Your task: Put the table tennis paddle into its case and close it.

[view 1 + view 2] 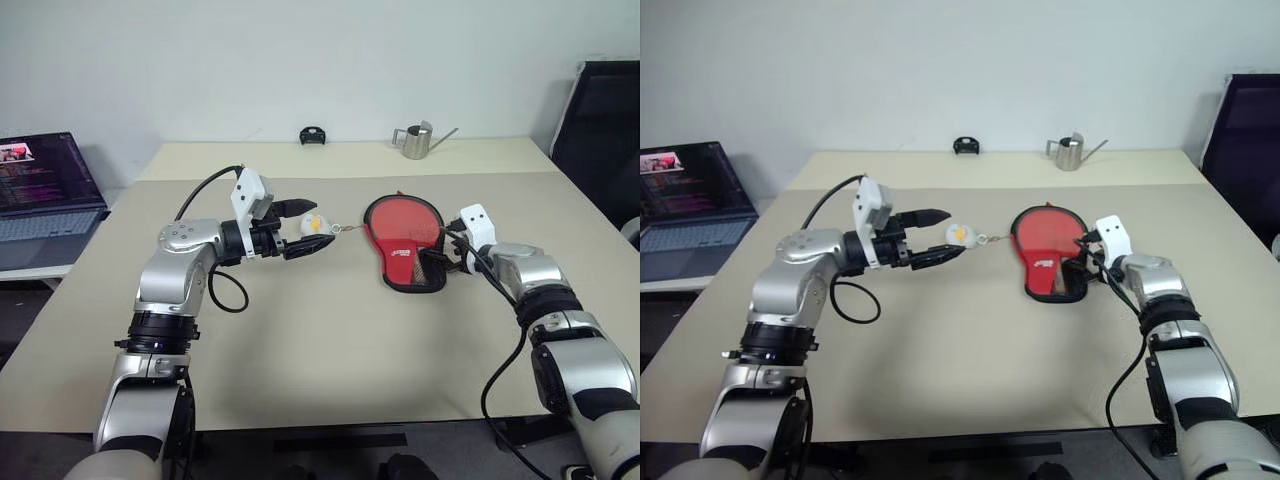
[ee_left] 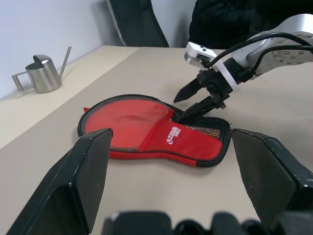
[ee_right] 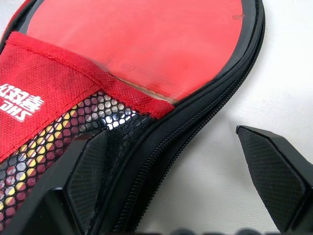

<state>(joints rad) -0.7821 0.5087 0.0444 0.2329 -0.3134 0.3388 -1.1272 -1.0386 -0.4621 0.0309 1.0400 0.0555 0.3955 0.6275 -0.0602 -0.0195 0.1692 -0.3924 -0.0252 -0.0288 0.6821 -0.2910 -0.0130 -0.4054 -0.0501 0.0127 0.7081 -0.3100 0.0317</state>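
Paddle seated in case | case unzipped, closing left | right gripper jaws spread at mesh pocket | left gripper held spread, empty

The table tennis paddle lies partly covered: the red flap and mesh pocket of the case hide its handle. The laptop is cut off at the picture's edge; its screen text is illegible.

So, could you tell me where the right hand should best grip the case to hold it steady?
Probably the narrow handle end of the case, at its black zippered edge, coming from the robot's right. The case lies flat, and the open right hand already straddles that edge.
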